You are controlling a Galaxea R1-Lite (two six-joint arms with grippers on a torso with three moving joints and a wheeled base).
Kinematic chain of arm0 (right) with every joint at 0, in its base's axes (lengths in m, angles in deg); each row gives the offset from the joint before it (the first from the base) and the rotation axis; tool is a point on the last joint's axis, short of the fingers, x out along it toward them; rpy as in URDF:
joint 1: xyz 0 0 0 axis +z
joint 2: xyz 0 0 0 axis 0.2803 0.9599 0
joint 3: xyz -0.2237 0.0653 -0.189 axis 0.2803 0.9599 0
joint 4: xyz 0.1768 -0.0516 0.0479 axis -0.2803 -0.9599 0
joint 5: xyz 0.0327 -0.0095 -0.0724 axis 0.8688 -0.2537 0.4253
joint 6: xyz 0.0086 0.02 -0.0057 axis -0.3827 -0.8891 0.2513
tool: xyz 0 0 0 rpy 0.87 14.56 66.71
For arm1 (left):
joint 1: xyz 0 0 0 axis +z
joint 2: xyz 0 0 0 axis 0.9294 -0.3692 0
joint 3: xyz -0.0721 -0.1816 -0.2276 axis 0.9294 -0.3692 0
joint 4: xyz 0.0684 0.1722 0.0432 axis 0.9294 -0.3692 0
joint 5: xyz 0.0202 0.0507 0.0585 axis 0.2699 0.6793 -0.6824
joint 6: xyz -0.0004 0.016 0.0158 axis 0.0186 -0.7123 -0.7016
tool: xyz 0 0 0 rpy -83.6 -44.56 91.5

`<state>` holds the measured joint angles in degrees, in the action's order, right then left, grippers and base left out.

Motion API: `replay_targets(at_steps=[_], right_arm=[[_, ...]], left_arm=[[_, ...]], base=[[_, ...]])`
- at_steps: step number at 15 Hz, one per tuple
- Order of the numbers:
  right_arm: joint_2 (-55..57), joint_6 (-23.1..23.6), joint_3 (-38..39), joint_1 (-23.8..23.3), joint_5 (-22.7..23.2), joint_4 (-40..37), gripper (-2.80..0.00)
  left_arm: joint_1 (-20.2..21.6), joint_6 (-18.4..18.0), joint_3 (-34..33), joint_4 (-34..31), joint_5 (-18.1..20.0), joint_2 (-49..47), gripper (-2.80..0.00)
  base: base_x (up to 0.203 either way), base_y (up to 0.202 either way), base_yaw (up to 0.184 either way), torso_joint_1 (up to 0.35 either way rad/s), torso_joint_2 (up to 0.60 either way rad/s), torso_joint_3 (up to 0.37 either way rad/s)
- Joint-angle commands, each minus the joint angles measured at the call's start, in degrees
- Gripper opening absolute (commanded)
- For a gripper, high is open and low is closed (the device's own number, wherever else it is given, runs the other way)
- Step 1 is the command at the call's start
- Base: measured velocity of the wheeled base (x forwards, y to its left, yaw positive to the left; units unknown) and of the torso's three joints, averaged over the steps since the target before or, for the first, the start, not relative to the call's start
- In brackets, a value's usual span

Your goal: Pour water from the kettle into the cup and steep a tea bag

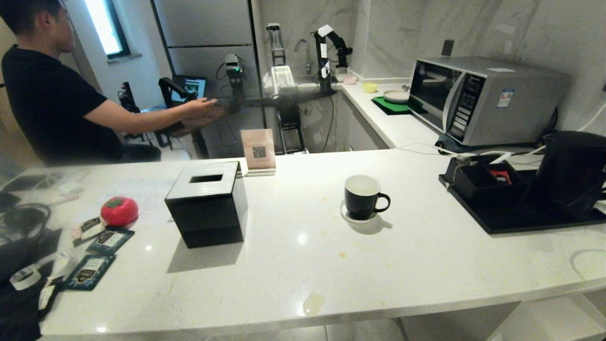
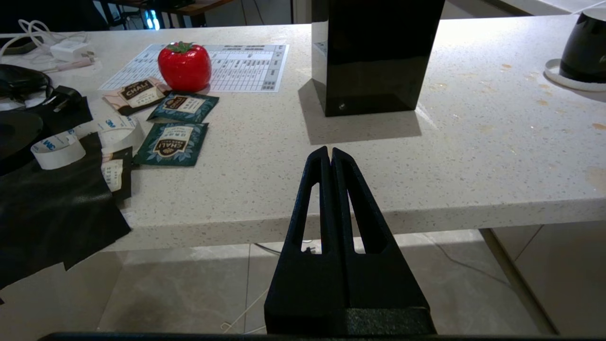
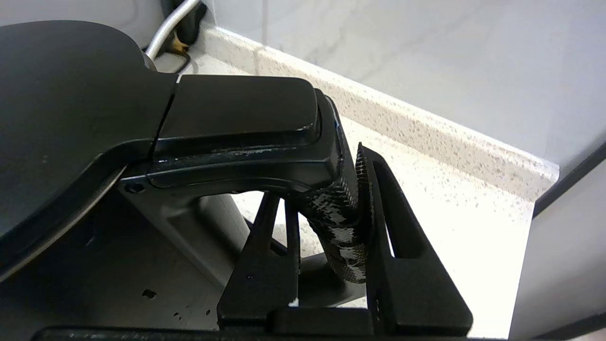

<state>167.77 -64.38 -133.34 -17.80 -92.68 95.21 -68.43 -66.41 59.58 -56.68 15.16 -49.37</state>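
The right gripper (image 3: 326, 208) is clenched on the handle of the kettle (image 1: 570, 173), one finger on each side of the glossy patterned grip just under the lid lever. In the head view the kettle stands on a black tray (image 1: 521, 220) at about 3 o'clock from the cup (image 1: 362, 196), well apart from it. The step in hand looks like setting the kettle back down on its tray to let go of it. To do it well, lower it straight down until it rests flat on the tray, keep it upright on the way, and let it stand firm before opening the fingers. Let go slowly, since the grip sits high on the handle and the body may swing. The cup rests on its saucer (image 1: 348, 217) with the handle toward 3 o'clock.

The left gripper (image 2: 330, 154) is held higher than the counter (image 1: 303, 265) top, fingers pressed together and holding nothing.

I cannot see a bare tea bag anywhere; only wrapped ones show.

Count: one kettle, one cup, one saucer, one black tissue box (image 1: 208, 203) at 9 o'clock from the cup, one red tomato-shaped object (image 1: 119, 211), four sachets (image 2: 177, 142), one microwave (image 1: 478, 99), one person (image 1: 52, 94) beyond the counter
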Motion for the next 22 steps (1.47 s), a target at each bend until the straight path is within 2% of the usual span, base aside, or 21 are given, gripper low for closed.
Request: replay_targets(at_steps=[1,16,17,22], right_arm=[[0.6,0.0,-0.1,0.0,-0.2,0.3,-2.80],[1.9,-0.1,0.3,0.1,-0.1,1.3,-2.80],[1.9,-0.1,0.3,0.1,-0.1,1.3,0.00],[1.8,-0.1,0.6,0.1,-0.2,1.4,0.00]], left_arm=[[0.0,0.0,0.0,0.0,0.0,0.0,-2.80],[0.0,0.0,0.0,0.0,0.0,0.0,-2.80],[0.0,0.0,0.0,0.0,0.0,0.0,-2.80],[0.0,0.0,0.0,0.0,0.0,0.0,-2.80]], base=[[0.000,0.000,0.000,0.000,0.00,0.000],[0.000,0.000,0.000,0.000,0.00,0.000],[0.000,0.000,0.000,0.000,0.00,0.000],[0.000,0.000,0.000,0.000,0.00,0.000]])
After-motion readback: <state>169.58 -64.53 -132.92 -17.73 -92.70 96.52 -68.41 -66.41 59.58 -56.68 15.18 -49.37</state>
